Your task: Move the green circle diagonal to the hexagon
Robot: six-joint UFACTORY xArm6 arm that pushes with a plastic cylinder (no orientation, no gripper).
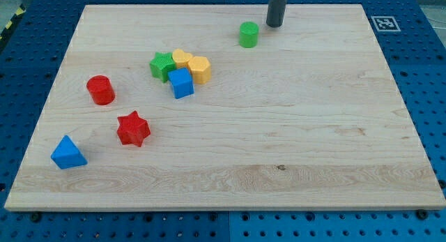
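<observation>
The green circle [249, 34] stands near the view's top, a little right of centre. My tip [274, 24] is just to its upper right, a small gap apart. The yellow hexagon [200, 69] sits lower left of the green circle, in a tight cluster with a yellow block [182, 58], a green star [162, 65] and a blue block [181, 83]. The rod comes down from the view's top edge.
A red cylinder [101, 90], a red star [133, 128] and a blue triangle [68, 153] lie at the view's left. The wooden board [293, 130] rests on a blue pegboard table; a marker tag [384, 23] is at its top right corner.
</observation>
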